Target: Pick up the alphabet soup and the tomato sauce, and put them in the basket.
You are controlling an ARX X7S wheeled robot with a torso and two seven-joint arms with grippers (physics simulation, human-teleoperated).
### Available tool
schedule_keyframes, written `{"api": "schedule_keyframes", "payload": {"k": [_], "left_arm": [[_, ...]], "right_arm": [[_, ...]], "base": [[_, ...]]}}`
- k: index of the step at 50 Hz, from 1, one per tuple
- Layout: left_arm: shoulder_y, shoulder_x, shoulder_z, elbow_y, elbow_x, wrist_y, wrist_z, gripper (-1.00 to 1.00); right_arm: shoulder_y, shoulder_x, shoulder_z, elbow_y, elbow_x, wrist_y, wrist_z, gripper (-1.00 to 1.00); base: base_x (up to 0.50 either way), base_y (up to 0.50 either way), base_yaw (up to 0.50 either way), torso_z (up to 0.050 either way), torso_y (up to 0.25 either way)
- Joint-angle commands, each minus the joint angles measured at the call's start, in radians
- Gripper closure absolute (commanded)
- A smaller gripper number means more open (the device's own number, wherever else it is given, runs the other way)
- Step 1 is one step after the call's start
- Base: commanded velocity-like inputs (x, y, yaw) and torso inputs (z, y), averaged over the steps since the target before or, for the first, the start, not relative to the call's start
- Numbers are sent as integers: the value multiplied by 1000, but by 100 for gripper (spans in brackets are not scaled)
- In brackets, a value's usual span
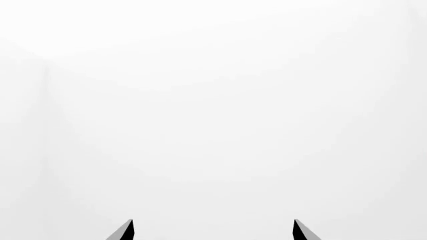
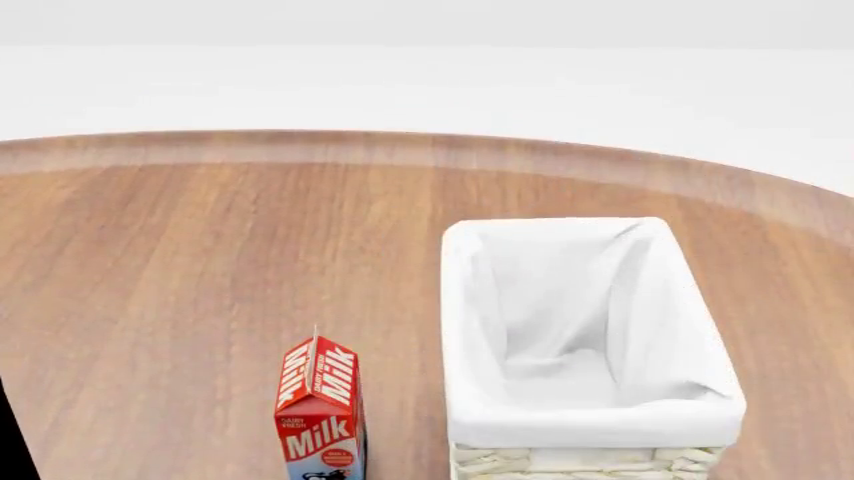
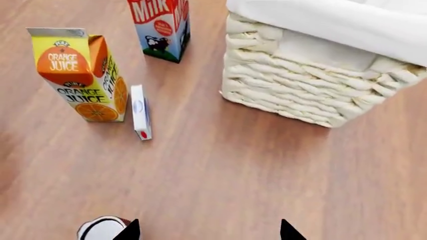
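The cream wicker basket (image 2: pixel 594 418) with a white cloth liner stands at the right of the wooden table; nothing shows inside it. The right wrist view shows its woven wall (image 3: pixel 300 95). My right gripper (image 3: pixel 209 231) is open above bare wood, only its two dark fingertips (image 3: pixel 130 231) showing. Just outside one fingertip is a round white can top with a red edge, the tomato sauce (image 3: pixel 99 229), mostly cut off by the frame. My left gripper (image 1: pixel 213 231) is open against a blank white background. The alphabet soup is out of view. Only a dark part of my left gripper appears in the head view, at the lower left edge.
A red milk carton (image 2: pixel 318 410) stands upright left of the basket, also seen as the milk carton (image 3: pixel 160 25). An orange juice carton (image 3: pixel 80 75) stands near it, with a small white box (image 3: pixel 139 111) beside it. The table's curved far edge (image 2: pixel 400 150) meets a white floor.
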Motion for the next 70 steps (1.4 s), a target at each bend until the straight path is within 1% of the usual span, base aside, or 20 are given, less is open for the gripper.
{"api": "schedule_keyframes", "payload": {"k": [1,19,22,26,32,44,56,59,60,70], "left_arm": [[0,-19,12,0,-8,7,-23,-100],[-12,-40,24,-4,-24,5,-47,-100],[-16,-42,31,-6,-24,4,-51,-100],[-19,-45,36,-9,-26,7,-54,-100],[-18,-53,38,-8,-30,9,-62,-100],[-10,-66,45,-12,-32,22,-75,-100],[-5,-77,53,-27,-36,42,-90,-100],[-7,-79,55,-28,-38,43,-93,-100],[-8,-81,56,-27,-39,42,-94,-100],[-8,-89,64,-32,-40,49,-105,-100]], "right_arm": [[-42,0,-20,29,-11,-4,-18,-100],[-22,-9,-44,34,31,40,13,-100],[-11,-15,-61,33,24,77,26,-100],[-21,-14,-65,40,16,76,13,-100],[-28,-30,-93,54,-32,117,1,-100],[-68,-52,-123,92,-118,124,-41,-100],[-126,-82,-148,186,-229,83,-146,-100],[-122,-74,-141,189,-215,79,-149,-100],[-131,-80,-146,204,-238,73,-161,-100],[-143,-82,-147,233,-260,53,-194,-100]], "base": [[0,0,0,0,0],[0,0,0,0,0],[0,0,0,0,0],[0,0,0,0,0],[0,0,0,0,0],[0,0,0,0,0],[0,0,0,0,0],[0,0,0,0,0],[0,0,0,0,0],[0,0,0,0,0]]}}
